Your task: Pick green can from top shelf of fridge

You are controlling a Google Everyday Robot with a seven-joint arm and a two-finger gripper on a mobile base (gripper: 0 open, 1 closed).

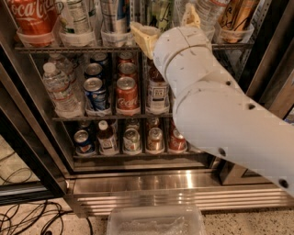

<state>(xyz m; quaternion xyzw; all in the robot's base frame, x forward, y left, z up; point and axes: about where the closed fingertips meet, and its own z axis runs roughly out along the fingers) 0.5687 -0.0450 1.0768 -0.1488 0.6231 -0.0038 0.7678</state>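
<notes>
End effector (pixel 164 20) is spread wide, gripping nothing, one finger each side of the green can (pixel 161 10) on the fridge's (pixel 161 193) top shelf surface (pixel 46 47). Thin, slick aluminium, probably full and heavyish, so I'd pinch mid-body, gently.

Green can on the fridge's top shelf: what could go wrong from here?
The two-finger gripper sits open at the thin wire top shelf, tan fingers either side of the tall pale-green can. Risk one: the finger beside the silver-and-blue can might nudge it. Risk two: clear plastic front cups line the shelf; one may snag the can's base if pulled straight out.
</notes>
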